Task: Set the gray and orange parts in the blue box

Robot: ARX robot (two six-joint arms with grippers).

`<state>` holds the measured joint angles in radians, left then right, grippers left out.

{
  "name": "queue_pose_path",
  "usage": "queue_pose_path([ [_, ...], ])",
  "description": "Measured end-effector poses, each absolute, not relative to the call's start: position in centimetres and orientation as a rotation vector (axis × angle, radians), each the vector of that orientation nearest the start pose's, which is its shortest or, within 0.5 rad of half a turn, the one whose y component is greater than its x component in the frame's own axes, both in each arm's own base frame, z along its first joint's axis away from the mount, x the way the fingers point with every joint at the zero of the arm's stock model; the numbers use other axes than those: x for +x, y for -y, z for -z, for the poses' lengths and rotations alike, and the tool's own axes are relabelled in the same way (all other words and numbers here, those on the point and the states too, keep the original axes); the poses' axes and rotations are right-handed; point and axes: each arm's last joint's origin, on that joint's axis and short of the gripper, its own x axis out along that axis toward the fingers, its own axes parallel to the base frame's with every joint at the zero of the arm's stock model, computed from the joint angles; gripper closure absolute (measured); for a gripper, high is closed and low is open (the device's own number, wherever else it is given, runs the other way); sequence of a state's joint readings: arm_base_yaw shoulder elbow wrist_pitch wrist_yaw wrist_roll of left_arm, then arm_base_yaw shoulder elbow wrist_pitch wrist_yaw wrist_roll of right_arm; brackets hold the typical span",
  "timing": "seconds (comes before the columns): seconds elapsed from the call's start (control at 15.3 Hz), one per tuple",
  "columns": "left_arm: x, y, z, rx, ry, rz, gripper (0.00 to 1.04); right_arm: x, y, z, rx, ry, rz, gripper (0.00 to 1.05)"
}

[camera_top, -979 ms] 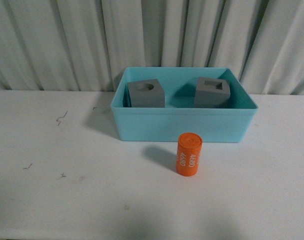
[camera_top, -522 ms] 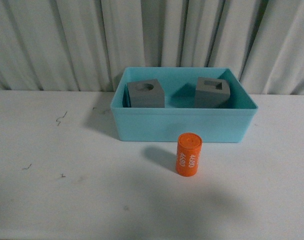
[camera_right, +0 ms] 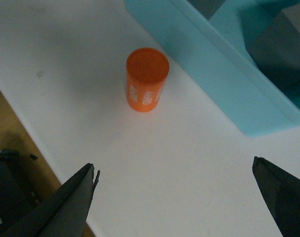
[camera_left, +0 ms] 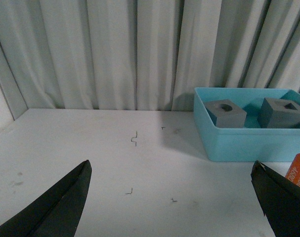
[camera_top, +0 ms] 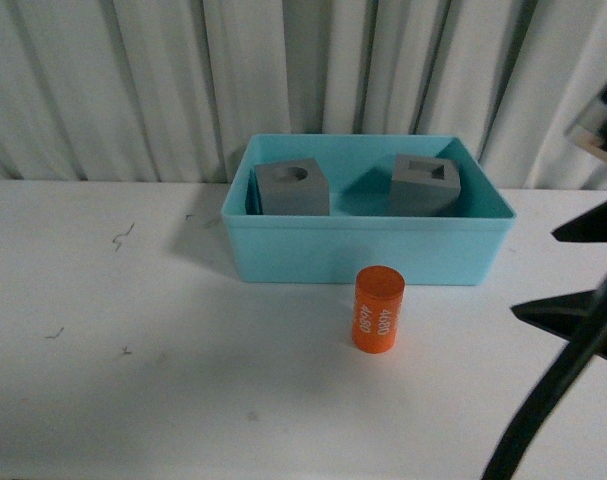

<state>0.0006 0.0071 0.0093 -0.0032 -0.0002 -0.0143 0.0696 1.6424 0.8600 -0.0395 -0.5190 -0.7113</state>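
Now, matte orange cylinder (camera_top: 378, 309), rimmed turquoise bin (camera_top: 368, 252), gray cubes (camera_top: 293, 190) inside

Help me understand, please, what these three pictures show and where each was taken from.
This is a robot with two arms, each ending in a gripper. One picture comes from a camera on its body, looking forward; the other two from cameras on its wrists, where the dark wedges are the gripper's fingers. On the white table stands a blue box holding a gray cube with a round hole and a gray cube with a rectangular hole. An orange cylinder stands upright on the table, in front of the box. The right gripper, open, is to the cylinder's right; the left gripper is open too. Neither holds anything.
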Motion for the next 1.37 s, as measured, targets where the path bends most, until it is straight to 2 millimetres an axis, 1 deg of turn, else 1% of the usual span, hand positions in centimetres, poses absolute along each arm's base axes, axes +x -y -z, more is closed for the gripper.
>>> queue_pose_path([
  [0.2,9.8,0.0,-16.6,-0.014,-0.001,-0.001,0.07,33.7,-6.2,-16.2,-0.435,-0.586,-0.824,0.06],
  [0.26,9.8,0.0,-16.6,-0.014,-0.001,-0.001,0.07,34.0,-7.0,-15.7,-0.425,-0.602,-0.829,0.06],
  [0.46,9.8,0.0,-16.6,-0.014,-0.001,-0.001,0.07,34.6,-8.6,-14.4,-0.396,-0.624,-0.834,0.06],
  [0.59,9.8,0.0,-16.6,-0.014,-0.001,-0.001,0.07,35.2,-9.3,-13.6,-0.393,-0.633,-0.816,0.06],
  [0.85,9.8,0.0,-16.6,-0.014,-0.001,-0.001,0.07,36.2,-9.9,-12.2,-0.385,-0.665,-0.796,0.06],
  [1.37,9.8,0.0,-16.6,-0.014,-0.001,-0.001,0.07,37.8,-11.7,-10.7,-0.374,-0.675,-0.801,0.06],
])
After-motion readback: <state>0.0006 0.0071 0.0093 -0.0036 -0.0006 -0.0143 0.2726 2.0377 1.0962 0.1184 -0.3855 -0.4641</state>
